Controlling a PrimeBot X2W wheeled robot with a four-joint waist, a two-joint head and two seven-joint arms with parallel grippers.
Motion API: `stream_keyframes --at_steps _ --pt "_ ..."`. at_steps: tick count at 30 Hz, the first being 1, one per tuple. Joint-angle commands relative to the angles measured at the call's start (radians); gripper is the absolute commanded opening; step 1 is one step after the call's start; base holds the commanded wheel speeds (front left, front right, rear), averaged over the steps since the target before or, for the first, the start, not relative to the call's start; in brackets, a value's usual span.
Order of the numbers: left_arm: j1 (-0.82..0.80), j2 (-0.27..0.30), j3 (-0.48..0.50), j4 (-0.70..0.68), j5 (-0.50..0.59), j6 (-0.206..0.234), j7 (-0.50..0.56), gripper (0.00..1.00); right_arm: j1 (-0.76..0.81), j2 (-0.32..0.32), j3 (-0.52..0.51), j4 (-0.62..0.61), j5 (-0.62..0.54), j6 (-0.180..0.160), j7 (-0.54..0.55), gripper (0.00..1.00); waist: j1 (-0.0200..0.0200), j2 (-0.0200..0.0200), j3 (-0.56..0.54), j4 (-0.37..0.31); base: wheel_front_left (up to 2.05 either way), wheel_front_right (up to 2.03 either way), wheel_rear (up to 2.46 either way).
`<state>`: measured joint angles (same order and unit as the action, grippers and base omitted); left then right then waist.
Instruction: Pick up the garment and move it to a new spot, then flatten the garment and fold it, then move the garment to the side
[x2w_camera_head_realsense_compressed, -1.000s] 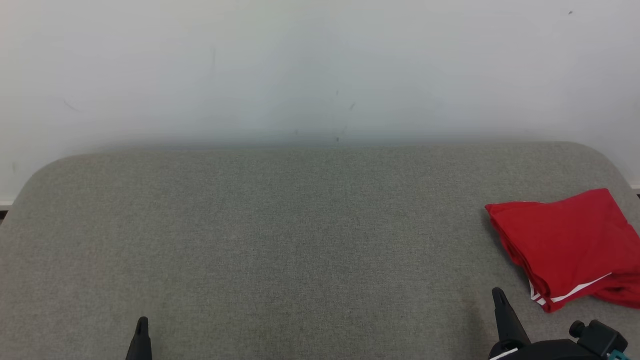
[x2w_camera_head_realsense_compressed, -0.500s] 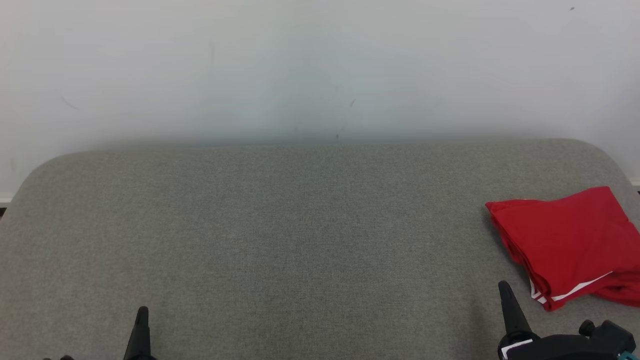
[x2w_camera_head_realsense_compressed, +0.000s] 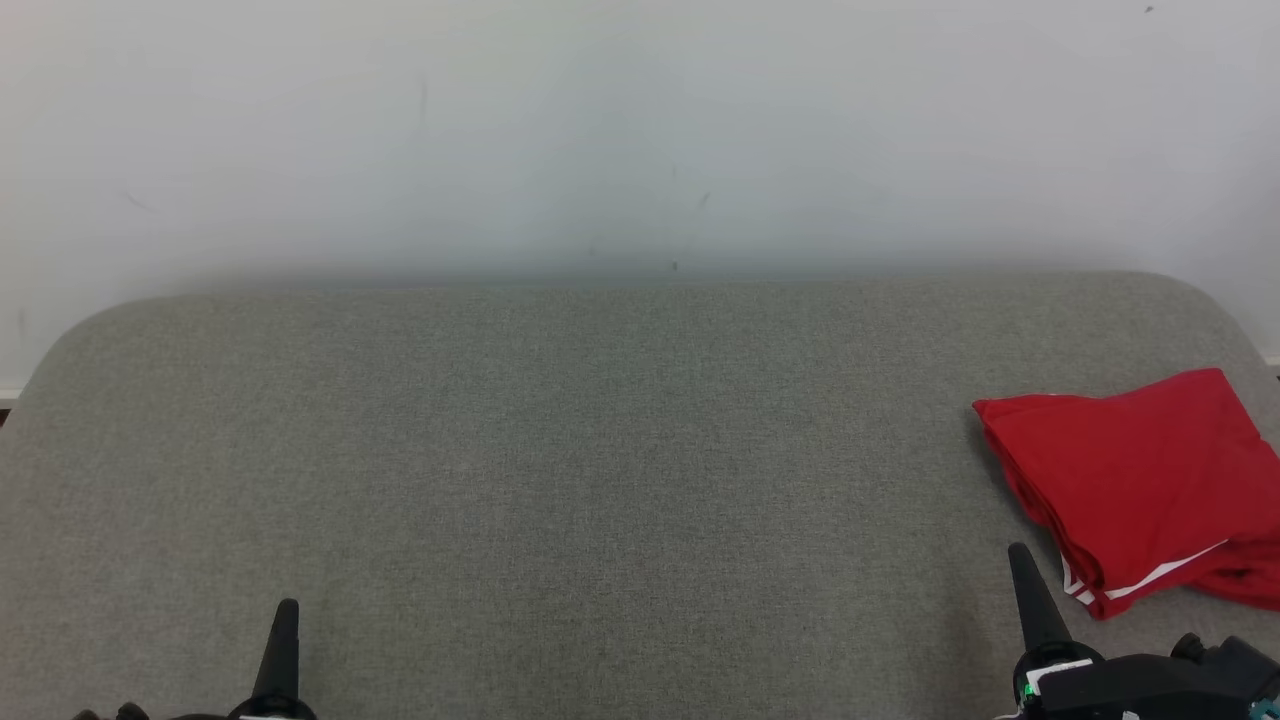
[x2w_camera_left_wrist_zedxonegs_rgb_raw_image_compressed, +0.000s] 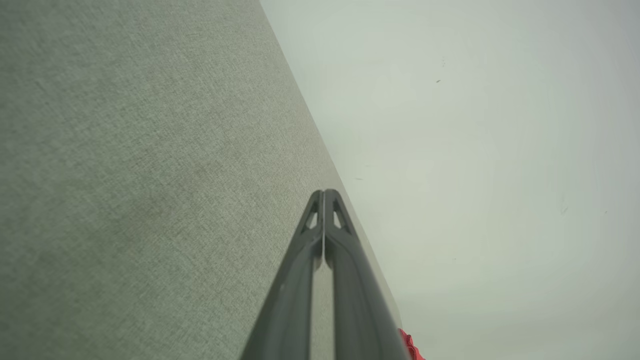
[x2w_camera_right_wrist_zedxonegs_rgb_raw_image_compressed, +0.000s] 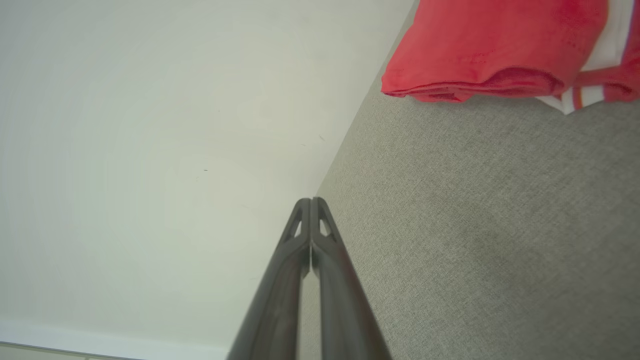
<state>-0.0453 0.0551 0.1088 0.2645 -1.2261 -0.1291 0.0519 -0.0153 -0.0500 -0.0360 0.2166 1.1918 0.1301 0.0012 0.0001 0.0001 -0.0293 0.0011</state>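
Note:
A folded red garment with white stripes lies at the right side of the grey fabric surface; the right wrist view shows it as the garment at the top right. My right gripper stands just left of the garment's near corner, apart from it, fingers pressed together and holding nothing, as seen in the right gripper close-up. My left gripper rises at the lower left, far from the garment, also shut and empty, tips touching at the left gripper.
A pale wall rises straight behind the surface's rounded back edge. A white skirting strip runs along the wall's foot.
The head camera has tilted slightly, so the whole scene sits a little higher. Both grippers reach a bit further up the view. The garment has not moved on the surface.

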Motion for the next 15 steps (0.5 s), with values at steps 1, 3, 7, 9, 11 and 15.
stream_keyframes --at_steps 1,3,7,9,11,15 --pt "-0.026 -0.001 0.007 -0.007 -0.022 -0.002 0.006 0.00 -0.014 -0.001 -0.005 -0.009 0.026 0.001 0.006 0.00 -0.0001 -0.0001 0.001 0.000 0.00 0.00 0.00" --pt "-0.030 -0.001 0.008 -0.007 -0.040 -0.002 0.013 0.00 -0.015 -0.001 -0.006 -0.010 0.047 0.001 0.006 0.00 -0.0001 -0.0001 0.002 0.000 0.00 0.00 0.00" --pt "-0.034 -0.001 0.011 -0.007 -0.072 -0.002 0.024 0.00 -0.019 -0.001 -0.010 -0.013 0.082 0.001 0.011 0.00 -0.0001 -0.0001 0.005 0.000 0.00 0.00 0.00" --pt "-0.035 -0.002 0.013 -0.006 -0.089 -0.002 0.030 0.00 -0.020 -0.001 -0.012 -0.014 0.102 0.001 0.013 0.00 -0.0001 -0.0001 0.006 0.000 0.00 0.00 0.00" --pt "-0.040 -0.002 0.014 -0.006 -0.106 -0.002 0.036 0.00 -0.021 -0.001 -0.014 -0.016 0.119 0.001 0.015 0.00 -0.0001 -0.0001 0.007 0.000 0.00 0.00 0.00" --pt "-0.047 -0.002 0.016 -0.005 -0.135 -0.002 0.047 0.00 -0.024 -0.001 -0.017 -0.019 0.154 0.001 0.017 0.00 -0.0001 -0.0001 0.010 0.000 0.00 0.00 0.00"
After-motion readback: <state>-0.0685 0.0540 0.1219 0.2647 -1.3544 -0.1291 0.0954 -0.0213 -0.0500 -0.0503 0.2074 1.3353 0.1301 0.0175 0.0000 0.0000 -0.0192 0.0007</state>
